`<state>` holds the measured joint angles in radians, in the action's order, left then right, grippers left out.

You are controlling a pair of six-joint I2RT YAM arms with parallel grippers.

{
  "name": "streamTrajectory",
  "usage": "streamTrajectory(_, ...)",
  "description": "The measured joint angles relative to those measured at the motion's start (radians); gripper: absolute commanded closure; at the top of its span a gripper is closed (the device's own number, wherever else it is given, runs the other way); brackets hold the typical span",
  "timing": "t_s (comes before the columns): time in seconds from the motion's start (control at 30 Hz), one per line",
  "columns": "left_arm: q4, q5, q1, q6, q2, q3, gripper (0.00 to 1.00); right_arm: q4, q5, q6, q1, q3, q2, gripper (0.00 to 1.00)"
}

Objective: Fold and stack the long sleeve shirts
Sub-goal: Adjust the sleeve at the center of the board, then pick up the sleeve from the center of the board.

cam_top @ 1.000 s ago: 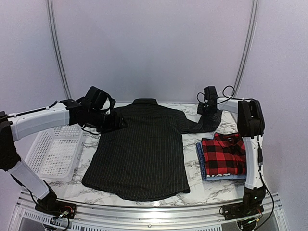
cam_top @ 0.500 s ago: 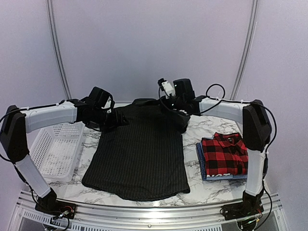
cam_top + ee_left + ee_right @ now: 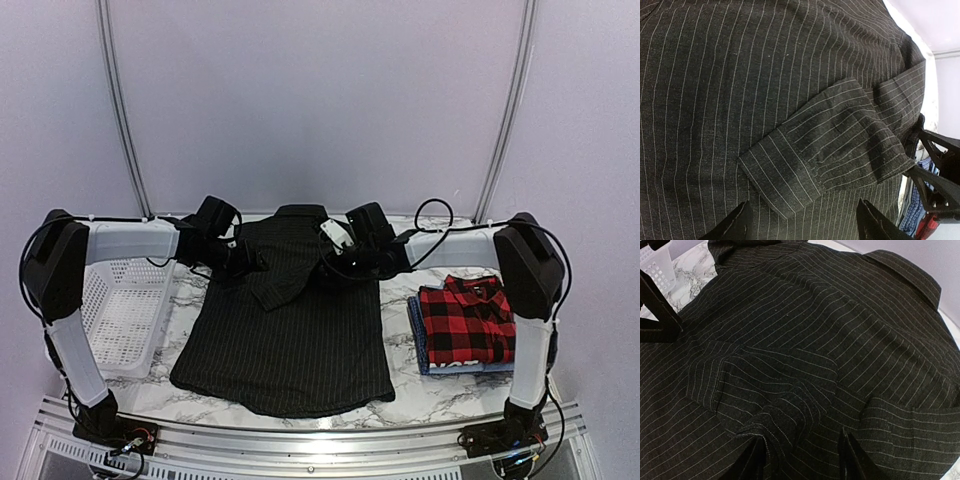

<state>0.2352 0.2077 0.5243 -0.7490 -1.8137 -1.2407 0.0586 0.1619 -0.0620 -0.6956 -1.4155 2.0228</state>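
Observation:
The black pinstriped shirt [image 3: 290, 345] lies back up on the marble table, with only the right sleeve folded across its back. My left gripper [image 3: 248, 263] hovers open over the right sleeve's cuff [image 3: 790, 175], nothing between its fingers [image 3: 742, 222]. My right gripper [image 3: 333, 265] is open over the shirt's upper middle, a bunched fold of the right sleeve [image 3: 775, 425] lying between its spread fingers [image 3: 852, 457]. A folded red-and-black plaid shirt [image 3: 463, 320] rests on a folded blue shirt [image 3: 417, 335] at the right.
A white mesh basket [image 3: 110, 310] stands at the table's left edge, beside the left arm. Bare marble [image 3: 445, 385] shows in front of the stack and between the basket and the shirt. The two grippers face each other closely over the shirt.
My right gripper swept left from the far right, carrying the right sleeve over the shirt's back, and its jaws have parted. The left arm's elbow swung inward while its gripper stayed by the left sleeve.

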Motion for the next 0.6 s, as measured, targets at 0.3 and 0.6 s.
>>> streamTrajectory(0.3, -0.060, 0.002, 0.005, -0.059, -0.008, 0.067, 0.38, 0.018, 0.001, 0.003, 0.000, 0.042, -0.071, 0.50)
streamTrajectory(0.6, -0.112, 0.002, 0.041, -0.100, -0.097, 0.082, 0.49, 0.017, -0.014, 0.018, 0.000, 0.076, -0.116, 0.49)
